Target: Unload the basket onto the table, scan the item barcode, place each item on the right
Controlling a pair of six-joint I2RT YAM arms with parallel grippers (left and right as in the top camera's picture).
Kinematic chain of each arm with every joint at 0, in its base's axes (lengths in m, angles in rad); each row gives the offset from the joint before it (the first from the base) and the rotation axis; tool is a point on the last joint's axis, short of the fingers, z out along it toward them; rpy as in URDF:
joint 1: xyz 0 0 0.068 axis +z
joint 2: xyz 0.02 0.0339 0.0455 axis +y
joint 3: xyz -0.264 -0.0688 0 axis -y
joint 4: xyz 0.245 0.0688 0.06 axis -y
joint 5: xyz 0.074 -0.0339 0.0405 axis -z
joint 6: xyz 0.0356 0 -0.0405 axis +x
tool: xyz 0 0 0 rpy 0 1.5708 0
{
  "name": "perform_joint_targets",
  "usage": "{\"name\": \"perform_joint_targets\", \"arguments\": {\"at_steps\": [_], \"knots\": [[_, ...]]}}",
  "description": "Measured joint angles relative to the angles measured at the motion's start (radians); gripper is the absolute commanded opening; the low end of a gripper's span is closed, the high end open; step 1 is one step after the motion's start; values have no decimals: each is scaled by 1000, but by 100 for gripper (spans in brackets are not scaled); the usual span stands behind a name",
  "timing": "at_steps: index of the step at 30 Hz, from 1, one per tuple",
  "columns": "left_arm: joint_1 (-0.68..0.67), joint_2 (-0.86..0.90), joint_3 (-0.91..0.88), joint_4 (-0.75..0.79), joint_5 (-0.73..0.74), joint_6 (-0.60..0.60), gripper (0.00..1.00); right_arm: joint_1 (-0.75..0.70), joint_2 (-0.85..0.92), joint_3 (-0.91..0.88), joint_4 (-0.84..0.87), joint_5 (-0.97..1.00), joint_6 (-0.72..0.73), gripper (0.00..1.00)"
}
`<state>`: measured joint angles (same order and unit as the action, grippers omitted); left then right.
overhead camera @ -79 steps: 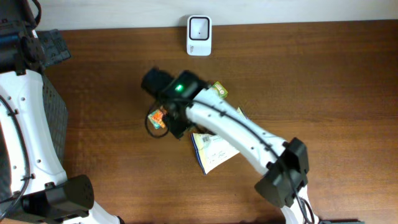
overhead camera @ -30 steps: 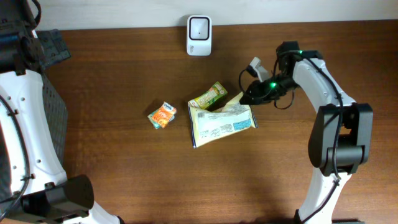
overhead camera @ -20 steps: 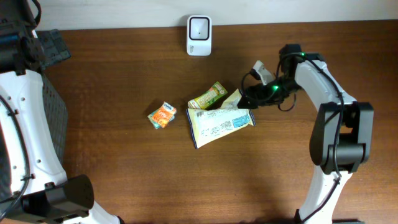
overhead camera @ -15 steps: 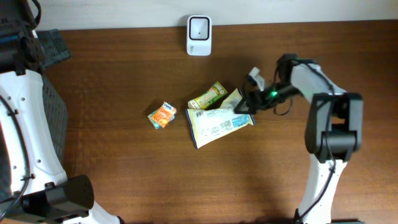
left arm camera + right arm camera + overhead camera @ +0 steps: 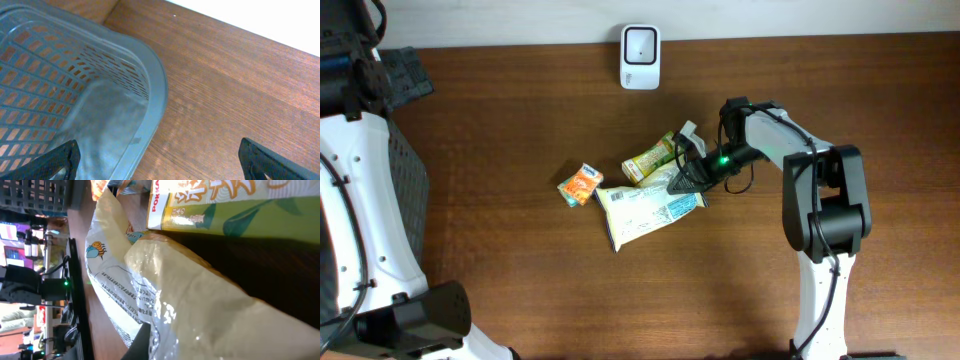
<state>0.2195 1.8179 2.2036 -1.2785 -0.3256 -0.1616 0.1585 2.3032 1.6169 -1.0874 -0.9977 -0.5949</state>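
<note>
The right end effector pinches the edge of the pale yellow plastic snack bag on the brown wooden counter. Presenting it to the small white boxy scanner remains.

A dark wooden table meets a white wall behind.

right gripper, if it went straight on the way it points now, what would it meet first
Most likely the pale yellow snack bag. The right gripper sits at the bag's right end, pointing along it. The green Pokka carton lies just beside that line. Whether the fingertips touch the bag is unclear.
</note>
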Motion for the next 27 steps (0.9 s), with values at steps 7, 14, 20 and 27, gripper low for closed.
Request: {"name": "perform_joint_targets", "arguments": {"at_steps": [7, 14, 20, 27], "knots": [[0, 0, 0, 0, 0, 0, 99, -2, -159, 4, -166, -27, 48, 4], [0, 0, 0, 0, 0, 0, 99, -145, -597, 65, -180, -150, 73, 4], [0, 0, 0, 0, 0, 0, 99, -218, -605, 64, -172, -143, 106, 4], [0, 0, 0, 0, 0, 0, 99, -20, -604, 99, 180, 536, 494, 4]]}}
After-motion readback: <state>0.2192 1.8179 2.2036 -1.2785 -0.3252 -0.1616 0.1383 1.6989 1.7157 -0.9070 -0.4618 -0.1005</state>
